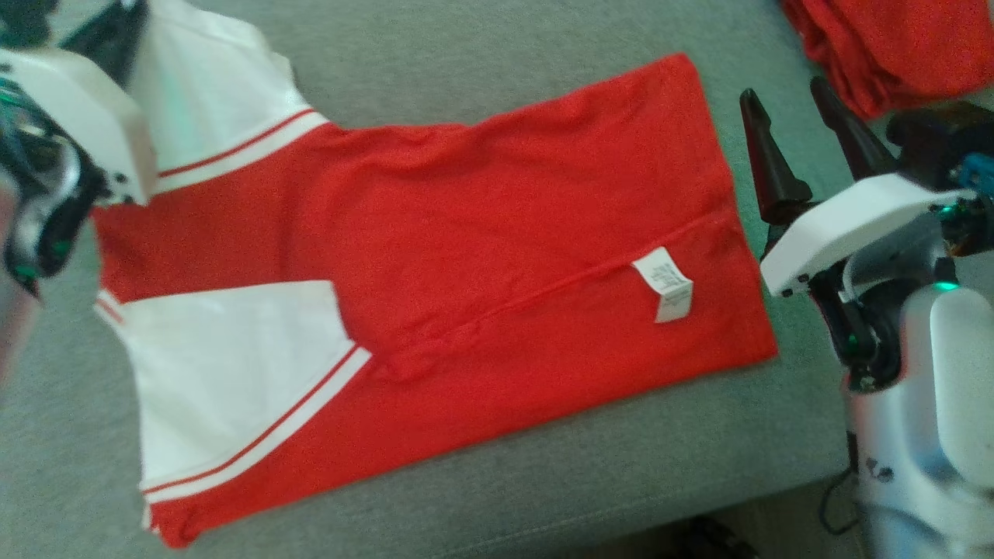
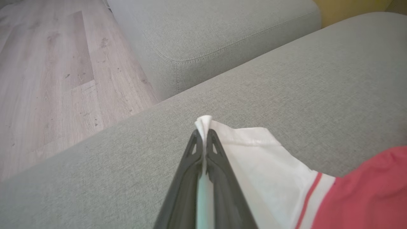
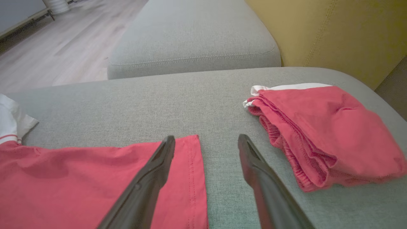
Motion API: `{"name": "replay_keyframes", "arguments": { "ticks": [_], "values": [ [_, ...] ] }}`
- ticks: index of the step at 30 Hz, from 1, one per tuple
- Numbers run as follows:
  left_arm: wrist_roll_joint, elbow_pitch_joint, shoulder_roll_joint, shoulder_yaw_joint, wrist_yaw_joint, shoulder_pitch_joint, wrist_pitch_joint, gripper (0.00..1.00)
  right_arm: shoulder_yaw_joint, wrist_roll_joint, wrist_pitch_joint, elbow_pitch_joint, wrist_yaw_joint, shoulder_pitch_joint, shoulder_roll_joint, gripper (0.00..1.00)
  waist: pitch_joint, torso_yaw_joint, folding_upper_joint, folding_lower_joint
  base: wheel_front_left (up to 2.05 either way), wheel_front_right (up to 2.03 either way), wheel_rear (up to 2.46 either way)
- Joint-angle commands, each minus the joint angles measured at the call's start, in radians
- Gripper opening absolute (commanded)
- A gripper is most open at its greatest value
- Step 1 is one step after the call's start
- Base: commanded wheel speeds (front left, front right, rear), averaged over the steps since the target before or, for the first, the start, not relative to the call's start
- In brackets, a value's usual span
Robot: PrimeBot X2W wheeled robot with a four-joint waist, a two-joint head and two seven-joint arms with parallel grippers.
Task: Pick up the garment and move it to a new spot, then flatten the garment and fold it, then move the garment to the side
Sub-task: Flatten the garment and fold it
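L gripper [image 2: 203, 132] pinching shut on garment [image 2: 264, 162] sleeve; R gripper [image 3: 206, 137] gaping wide, empty. Garment lying on grey sofa cushion [image 2: 286, 82]; wood floor [image 2: 47, 79] beyond.

sofa [image 2: 241, 41]: grey fabric | floor [image 2: 47, 79]: pale wood planks | panel [image 3: 337, 31]: yellow

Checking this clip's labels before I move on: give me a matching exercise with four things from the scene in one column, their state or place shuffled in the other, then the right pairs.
Column one
1. left gripper
2. right gripper
3. white label
4. folded red bundle

Column two
A. lying on the couch, apart from the shirt
B. shut on a white sleeve of the shirt
C. open, holding nothing
D. attached by a seam on the shirt's red cloth

Pairs: 1-B, 2-C, 3-D, 4-A
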Motion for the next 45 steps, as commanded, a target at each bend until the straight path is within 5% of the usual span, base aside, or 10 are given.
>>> {"name": "replay_keyframes", "arguments": {
  "ticks": [1,12,25,27,28,31,33,45],
  "values": [
    [0.01,-0.028,0.035,0.049,-0.003,-0.011,-0.019,0.0,0.015,-0.008,0.02,-0.025,0.007,-0.045,-0.014,1.0,-0.048,0.051,0.0,0.0001,0.0,0.0,0.0],
    [0.013,-0.097,-0.041,0.014,-0.004,0.043,-0.113,0.0,-0.026,0.01,0.214,0.247,0.007,-0.203,-0.118,1.0,-0.094,0.189,0.0,0.0001,0.0,0.0,0.0],
    [0.018,-0.092,-0.082,-0.012,-0.008,0.028,-0.132,0.0,-0.048,-0.025,0.278,0.516,0.007,-0.351,-0.122,1.0,-0.046,0.232,0.0,0.0001,0.0,0.0,0.0],
    [0.017,-0.084,-0.086,-0.015,-0.01,0.027,-0.134,0.0,-0.033,-0.022,0.291,0.534,0.007,-0.355,-0.126,0.75,-0.049,0.232,0.0,0.0001,0.0,0.0,0.0],
    [0.016,-0.079,-0.088,-0.017,-0.012,0.027,-0.135,0.0,-0.026,-0.02,0.296,0.54,0.007,-0.355,-0.127,0.5,-0.051,0.232,0.0,0.0001,0.0,0.0,0.0],
    [0.015,-0.067,-0.091,-0.021,-0.016,0.025,-0.137,0.0,-0.011,-0.012,0.303,0.556,0.007,-0.353,-0.133,0.27,-0.06,0.231,0.0,0.0001,0.0,0.0,0.0],
    [0.014,-0.061,-0.092,-0.023,-0.019,0.024,-0.138,0.0,-0.005,-0.009,0.287,0.561,0.007,-0.352,-0.134,0.0,-0.067,0.23,0.0,0.0001,0.0,0.0,0.0],
    [-0.002,-0.066,-0.077,-0.026,-0.029,0.078,-0.183,0.0,-0.013,-0.004,0.097,0.607,0.007,-0.326,-0.114,0.0,-0.14,0.225,0.0,0.0001,0.0,0.0,0.0]
  ]
}}
